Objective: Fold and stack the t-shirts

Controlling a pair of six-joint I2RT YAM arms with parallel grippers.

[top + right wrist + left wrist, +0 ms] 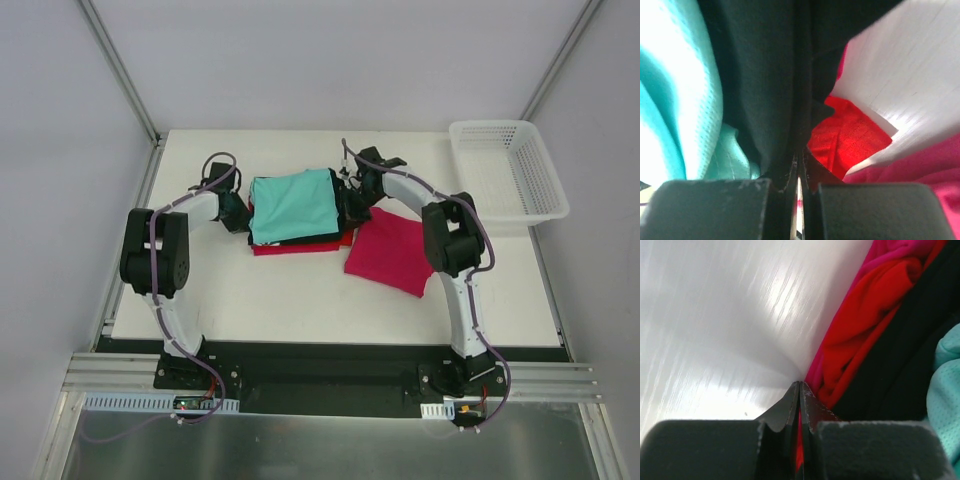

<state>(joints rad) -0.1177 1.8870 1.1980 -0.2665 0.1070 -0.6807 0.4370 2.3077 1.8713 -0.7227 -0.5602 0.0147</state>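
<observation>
Teal t-shirt [292, 205] tops a folded pile in the middle of the white table [250, 300], with a black t-shirt [770, 75] under it, then a red t-shirt [865, 325], and a crimson-pink one lowest. The pile looks like the place where finished shirts are gathered. Another crimson-pink t-shirt [388, 250] lies folded flat just beside its right edge, probably waiting to go on top, so the stacking seems nearly done. The white mesh basket [520, 190] stands apart at the far right corner. Both arms bracket the pile: each rises from its base, bows outward at the elbow and turns its forearm inward, wrist low at table level, so the fingers point at each other from opposite sides. That pose suits squaring or shifting the whole pile together. The left gripper [800, 386] has its fingers pressed together at the red shirt's left edge. A sliver of red shows in the slit, though a true pinch cannot be confirmed. The right gripper [799, 152] is likewise closed, its tips buried against the black cloth.
</observation>
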